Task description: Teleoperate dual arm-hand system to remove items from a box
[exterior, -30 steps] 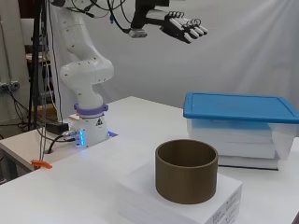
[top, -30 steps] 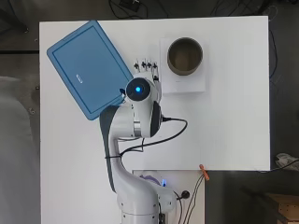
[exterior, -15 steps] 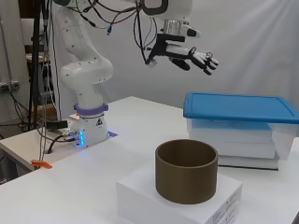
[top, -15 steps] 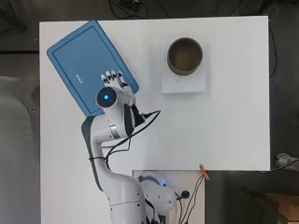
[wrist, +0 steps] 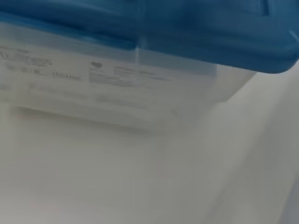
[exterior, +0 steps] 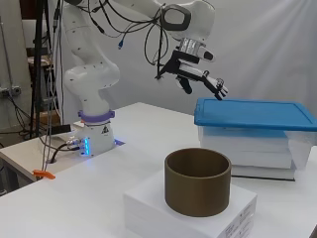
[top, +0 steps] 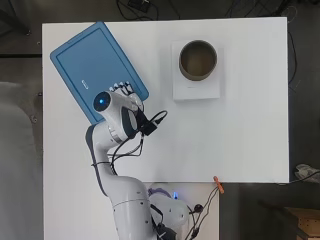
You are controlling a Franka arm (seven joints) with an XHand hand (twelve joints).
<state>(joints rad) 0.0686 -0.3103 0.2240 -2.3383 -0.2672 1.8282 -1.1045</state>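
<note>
Fingers (exterior: 214, 85) of the hand (exterior: 200, 77) stretch straight, holding nothing, above the box lid (top: 95, 67); the wrist and side views show the clear box wall (wrist: 117, 88).

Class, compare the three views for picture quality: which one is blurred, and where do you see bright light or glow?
Wrist view: soft and smeared, the blue lid and clear box hazy, print unreadable. Side view: crisp; the backdrop brightens toward the upper right, and the hand reads clearly. Overhead view: even light on the white table, with blue lamps glowing on the arm and its base.
</note>
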